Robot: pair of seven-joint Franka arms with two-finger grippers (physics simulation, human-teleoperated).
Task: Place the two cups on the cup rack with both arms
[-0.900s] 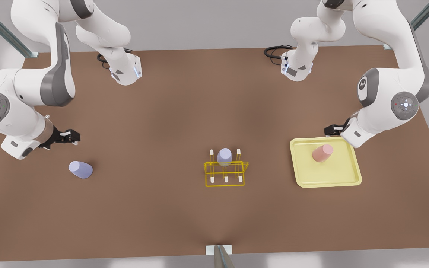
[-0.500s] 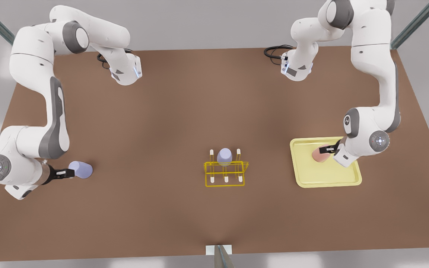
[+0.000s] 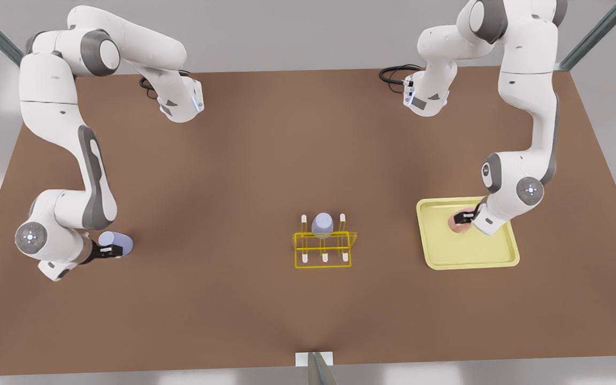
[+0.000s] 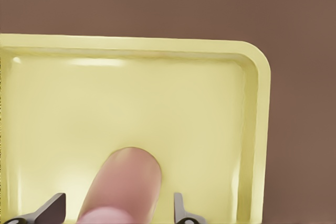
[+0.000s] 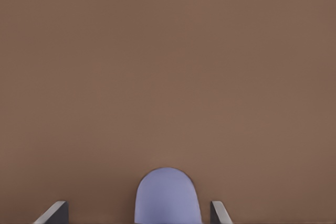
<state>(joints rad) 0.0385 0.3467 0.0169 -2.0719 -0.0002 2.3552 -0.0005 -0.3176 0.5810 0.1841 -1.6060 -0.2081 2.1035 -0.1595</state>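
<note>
Both arms had sunk lower: the left tool [image 4: 115, 211] straddled the pink cup [image 3: 456, 223] on the yellow tray [image 3: 471, 256] — fingers spread, untouching; the right tool [image 5: 139, 213] bracketed the lavender cup [image 3: 121, 243] on the table [image 3: 265, 160], likewise released.

Both our arms are reaching low, grippers spread.

Our left gripper [image 3: 463, 218], at the front view's right, is holding its fingers [image 4: 179, 209] apart with a gap showing either side. Our right gripper [image 3: 109, 249], far across at the front view's left, is likewise holding wide open.
</note>
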